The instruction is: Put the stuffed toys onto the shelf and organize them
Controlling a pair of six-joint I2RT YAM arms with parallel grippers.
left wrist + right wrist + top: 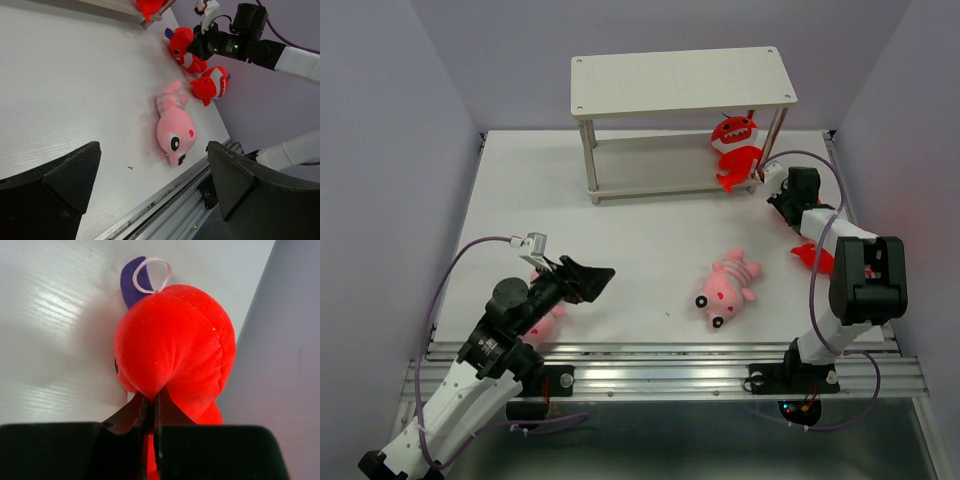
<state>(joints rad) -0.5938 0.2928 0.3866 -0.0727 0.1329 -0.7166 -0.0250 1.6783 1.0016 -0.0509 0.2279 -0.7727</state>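
Note:
The shelf (680,82) stands at the back of the table. One red monster (733,132) sits on the right end of its lower board. My right gripper (767,183) is shut on a second red monster (175,345), pinching its plush, just in front of the shelf's right leg; it also shows in the left wrist view (182,46). A third red monster (212,84) lies on the table at the right edge. A pink striped toy (728,285) lies mid-table, also in the left wrist view (174,125). Another pink toy (545,325) lies under my left arm. My left gripper (585,280) is open and empty.
Walls close in the table on the left, back and right. A metal rail (660,375) runs along the near edge. Purple cables loop from both arms. The right arm's base (767,379) stands on the rail, well in front of the third red monster.

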